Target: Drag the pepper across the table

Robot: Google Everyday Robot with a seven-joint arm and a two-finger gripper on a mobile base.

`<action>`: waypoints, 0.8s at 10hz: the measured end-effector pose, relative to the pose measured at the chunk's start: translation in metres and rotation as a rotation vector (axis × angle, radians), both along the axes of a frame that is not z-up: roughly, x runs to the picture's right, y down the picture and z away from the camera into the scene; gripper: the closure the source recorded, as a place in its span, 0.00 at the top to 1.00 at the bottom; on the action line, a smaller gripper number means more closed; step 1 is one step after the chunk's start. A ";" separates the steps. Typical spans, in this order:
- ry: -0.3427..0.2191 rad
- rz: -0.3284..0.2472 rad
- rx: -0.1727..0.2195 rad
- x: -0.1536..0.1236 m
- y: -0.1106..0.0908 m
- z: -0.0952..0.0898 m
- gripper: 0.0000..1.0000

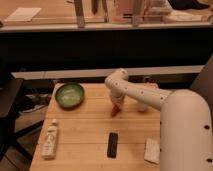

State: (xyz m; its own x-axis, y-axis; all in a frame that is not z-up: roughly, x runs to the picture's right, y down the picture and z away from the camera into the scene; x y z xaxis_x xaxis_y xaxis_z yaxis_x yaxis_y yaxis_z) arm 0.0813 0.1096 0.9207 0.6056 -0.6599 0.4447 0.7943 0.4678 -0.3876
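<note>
The pepper (115,110) is a small slim orange-red thing lying on the light wooden table (85,130), near its middle toward the back. My gripper (118,103) hangs straight down from the white arm's wrist and sits right on top of the pepper's upper end. The arm comes in from the lower right and covers the right part of the table.
A green bowl (69,94) stands at the back left. A white bottle (50,139) lies at the front left. A black remote (113,144) lies in front of the pepper. A pale sponge-like block (151,150) lies at the front right. A dark chair (10,115) stands left of the table.
</note>
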 end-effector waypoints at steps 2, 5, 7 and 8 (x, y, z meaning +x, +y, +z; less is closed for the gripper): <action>0.002 0.009 0.000 0.009 0.001 -0.002 0.00; 0.005 0.005 0.004 0.016 0.002 -0.002 0.00; 0.009 0.015 0.002 0.016 0.003 -0.003 0.00; 0.006 0.017 0.002 0.020 0.004 -0.003 0.00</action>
State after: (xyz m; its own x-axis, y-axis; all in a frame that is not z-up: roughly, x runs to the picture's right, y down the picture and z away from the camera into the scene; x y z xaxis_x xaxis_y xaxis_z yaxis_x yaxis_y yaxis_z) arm 0.1011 0.1134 0.9172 0.6195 -0.6503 0.4397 0.7839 0.4818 -0.3917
